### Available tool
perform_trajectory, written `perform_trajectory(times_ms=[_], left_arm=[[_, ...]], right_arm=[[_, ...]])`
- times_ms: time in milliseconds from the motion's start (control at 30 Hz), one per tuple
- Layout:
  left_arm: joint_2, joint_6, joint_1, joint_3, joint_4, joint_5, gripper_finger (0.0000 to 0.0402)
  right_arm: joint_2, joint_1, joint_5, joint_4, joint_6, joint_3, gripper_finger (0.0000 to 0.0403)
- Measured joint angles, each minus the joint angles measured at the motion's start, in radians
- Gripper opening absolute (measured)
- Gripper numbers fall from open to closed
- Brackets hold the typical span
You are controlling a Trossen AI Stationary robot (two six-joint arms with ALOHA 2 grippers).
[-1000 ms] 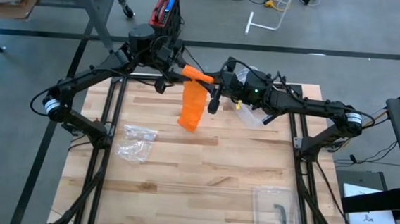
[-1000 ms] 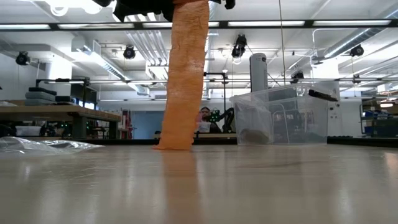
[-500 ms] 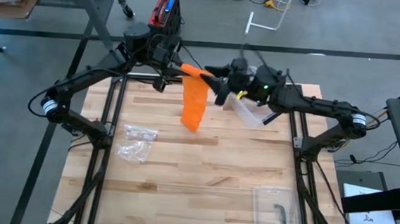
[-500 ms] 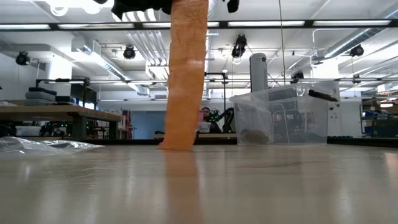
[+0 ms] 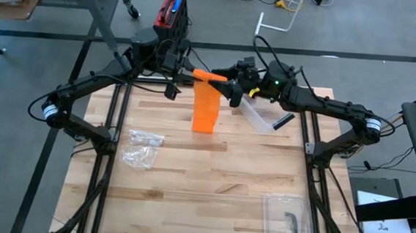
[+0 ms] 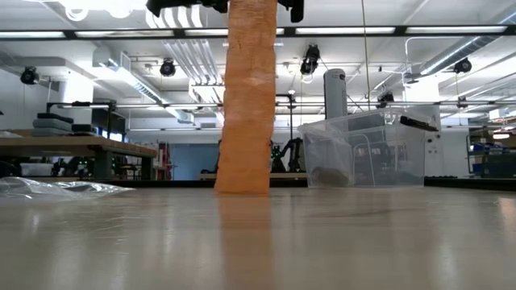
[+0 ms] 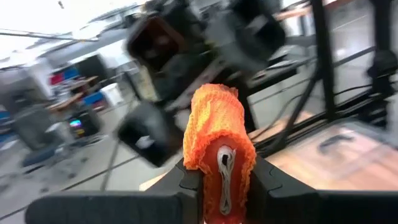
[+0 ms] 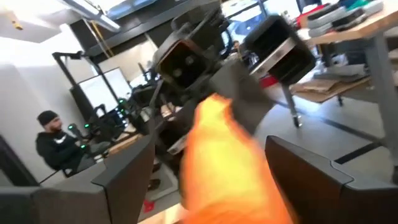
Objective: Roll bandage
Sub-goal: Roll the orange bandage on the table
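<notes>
The orange bandage is partly wound into a roll (image 5: 209, 76) held high over the table's far middle. Its free strip (image 6: 246, 105) hangs straight down, and the lower end (image 6: 242, 187) reaches the tabletop. My left gripper (image 5: 193, 73) comes from the left and is shut on the roll (image 7: 217, 130). My right gripper (image 5: 229, 86) faces it from the right. Its fingers stand open on either side of the roll's other end (image 8: 227, 162), and I see no touch there. My left gripper pinches the roll's near end (image 7: 219, 177) between its two fingers (image 7: 186, 180). They come level from the table's left and lie along the roll, which sticks out past the fingertips. The roll is lifted clear, with the strip hanging slack below it.
A clear plastic bin (image 5: 263, 114) stands at the far right, close behind my right gripper. A crumpled clear bag (image 5: 141, 147) lies at the left. A clear lid with a dark handle (image 5: 287, 217) lies near the front right corner. A person (image 8: 53, 143) sits beyond the table.
My right gripper has rolled about its own pointing line and moved a little up and toward the far edge. The hanging strip, slanted and twisted before, now hangs straight with its broad face square. Its lower end has shifted slightly toward the table's right.
</notes>
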Motion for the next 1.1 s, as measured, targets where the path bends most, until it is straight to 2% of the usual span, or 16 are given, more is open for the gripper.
perform_trajectory(times_ms=[333, 533, 833, 1100], left_arm=[[0.0, 0.016, -0.008, 0.0, 0.033, -0.099, 0.0049], [0.0, 0.073, -0.011, -0.007, 0.033, -0.106, 0.0049], [0.0, 0.078, -0.013, -0.01, 0.041, -0.121, 0.0049], [0.0, 0.101, -0.022, -0.011, 0.042, -0.125, 0.0049]], right_arm=[[0.0, -0.002, 0.002, -0.013, 0.084, 0.0, 0.0274], [0.0, -0.005, 0.002, -0.02, 0.154, 0.0, 0.0253], [-0.001, -0.01, -0.005, -0.081, 0.203, 0.0, 0.0215], [-0.001, -0.01, 0.001, -0.072, 0.227, -0.001, 0.0203]])
